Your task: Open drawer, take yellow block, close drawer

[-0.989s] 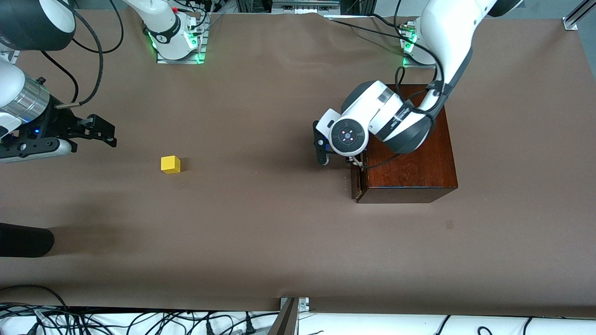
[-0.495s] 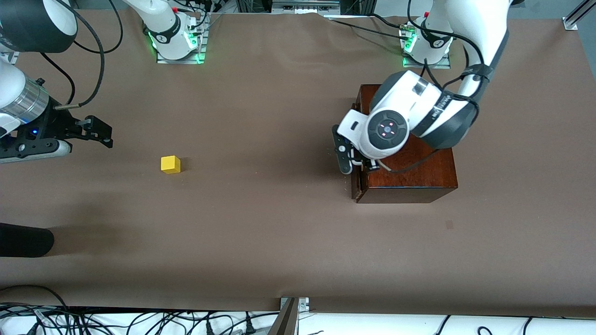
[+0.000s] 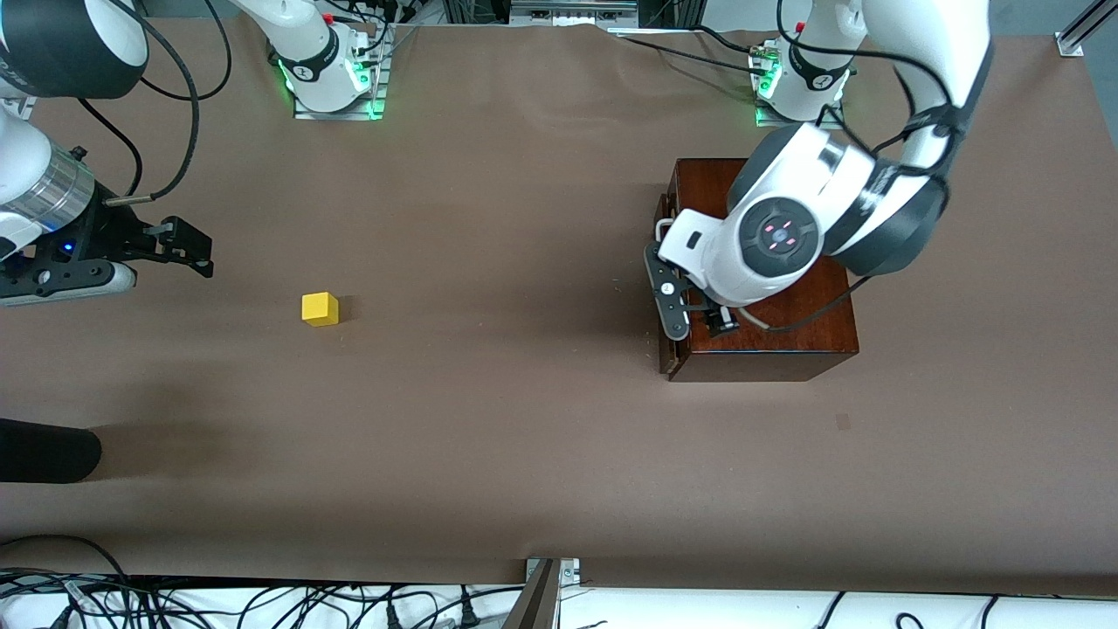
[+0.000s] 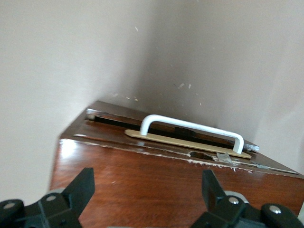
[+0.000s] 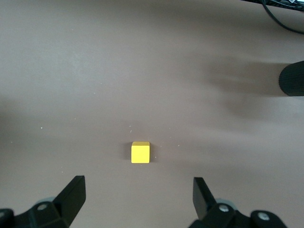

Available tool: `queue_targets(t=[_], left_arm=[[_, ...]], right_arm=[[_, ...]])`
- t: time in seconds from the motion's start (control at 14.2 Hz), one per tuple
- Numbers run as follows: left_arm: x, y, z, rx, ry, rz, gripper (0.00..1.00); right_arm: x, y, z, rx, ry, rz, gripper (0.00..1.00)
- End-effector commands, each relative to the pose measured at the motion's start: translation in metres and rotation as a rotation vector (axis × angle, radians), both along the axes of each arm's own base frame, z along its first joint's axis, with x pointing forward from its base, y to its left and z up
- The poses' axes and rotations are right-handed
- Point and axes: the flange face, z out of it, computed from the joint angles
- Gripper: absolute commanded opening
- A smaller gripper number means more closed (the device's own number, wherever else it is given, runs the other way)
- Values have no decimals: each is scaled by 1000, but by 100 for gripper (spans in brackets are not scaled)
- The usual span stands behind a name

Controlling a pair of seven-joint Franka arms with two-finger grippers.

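Seemingly the closing step is in hand. Taking the middle of the counter (image 3: 524,454) as the hub of a dial in the front view, the mahogany box (image 3: 786,345) sits at three o'clock. Its drawer (image 3: 669,354) faces nine o'clock and is all but shut. The left wrist view shows only a thin dark slit along the front above the white handle (image 4: 190,130).

The left claw (image 3: 694,314) hangs over the box's top edge just above that front, with its jaws spread wide and nothing between them. If the front is proud of the box, the next move calls for a flat, square push toward three o'clock. It should clear the handle so the drawer seats without shoving the box.

The yellow block (image 3: 320,308) is already out. It lies alone on the bare counter at nine o'clock, well apart from the box.

The right claw (image 3: 199,247) waits over the counter between nine and ten o'clock. It is wide and empty, and the block lies ahead of it.

Loose cables (image 3: 262,603) trail along the near edge. A black rounded object (image 3: 44,450) rests at eight o'clock. The counter is covered in plain, slightly creased brown sheeting. The two arm bases (image 3: 332,79) glow green at eleven and one o'clock.
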Motion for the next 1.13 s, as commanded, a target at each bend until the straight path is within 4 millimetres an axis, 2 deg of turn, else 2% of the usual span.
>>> queue_targets(t=[0.0, 0.14, 0.21, 0.28, 0.42, 0.49, 0.57, 0.64, 0.71, 0.78, 0.85, 0.92, 1.06], left_arm=[[1, 4, 13, 9, -7, -11, 100], [-2, 11, 19, 27, 8, 0, 100], [0, 20, 29, 30, -8, 19, 100], [8, 39, 35, 25, -16, 50, 100], [24, 76, 63, 8, -66, 114, 100], [35, 102, 67, -10, -69, 152, 100], [37, 121, 75, -4, -86, 192, 100], [33, 128, 93, 5, -112, 205, 100], [36, 152, 97, 41, -130, 255, 100], [30, 172, 101, 95, -143, 312, 100], [22, 181, 104, 120, -159, 391, 100], [19, 190, 114, 97, -194, 497, 100], [-2, 203, 133, 109, -212, 720, 100]], right_arm=[[1, 1, 7, -13, 1, 14, 100], [1, 1, 7, -12, -1, 14, 100], [1, 1, 7, -13, 1, 14, 100], [1, 1, 7, -12, -1, 14, 100], [1, 1, 7, -12, -2, 14, 100], [1, 1, 7, -12, -4, 14, 100], [1, 1, 7, -12, -5, 14, 100], [2, 2, 7, -12, -7, 16, 100], [1, 2, 7, -10, -7, 16, 100], [1, 2, 7, -10, -7, 16, 100], [1, 2, 7, -10, -5, 16, 100], [1, 2, 7, -10, -5, 16, 100], [1, 1, 7, -12, -5, 14, 100]])
